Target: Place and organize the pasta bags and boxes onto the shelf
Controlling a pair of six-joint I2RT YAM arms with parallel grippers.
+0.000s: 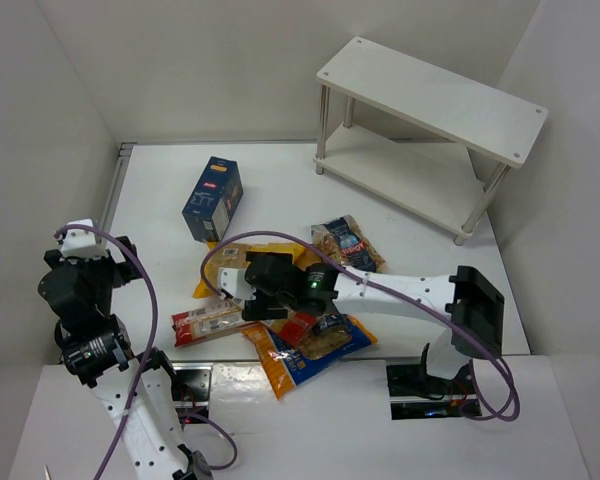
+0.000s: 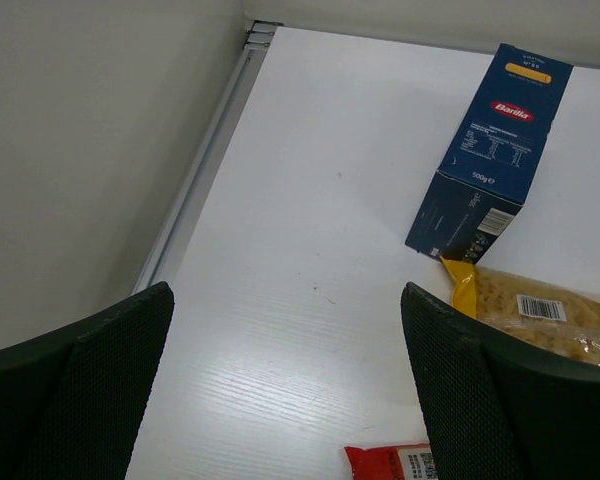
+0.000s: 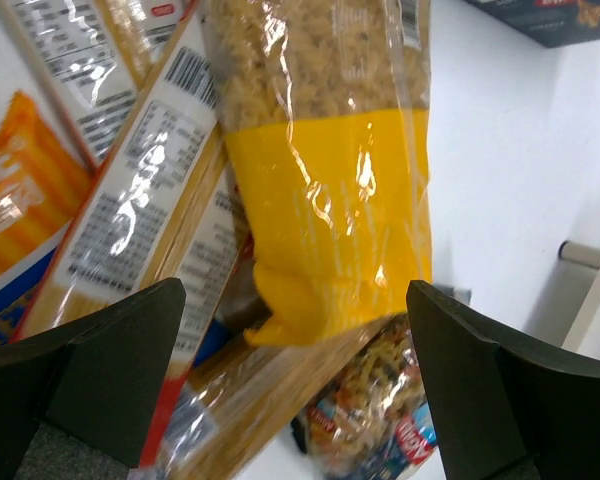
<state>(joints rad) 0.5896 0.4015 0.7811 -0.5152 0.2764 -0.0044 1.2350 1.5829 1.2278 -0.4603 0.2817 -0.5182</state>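
Between the wide-open jaws of the right gripper (image 3: 298, 390) lies the yellow bag (image 3: 325, 190), resting on the long spaghetti packs (image 3: 150, 200). The left gripper (image 2: 285, 400) is also spread open, holding nothing, with the blue box (image 2: 495, 140) ahead of its right finger. The shelf (image 1: 430, 100) stands well apart from both.

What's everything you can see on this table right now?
Shelf: one, white, two tiers, far right.
Pasta box: one, dark blue, lying left of centre.
Yellow bag: one, yellow and clear, middle pile.
Spaghetti packs: apparently two, red and white, in the pile.
Orange-and-blue bag: one, pile's near edge.
Small bag: one, clear, blue label, pile's right.
Left gripper: open, near left.
Right gripper: open, over the yellow bag.
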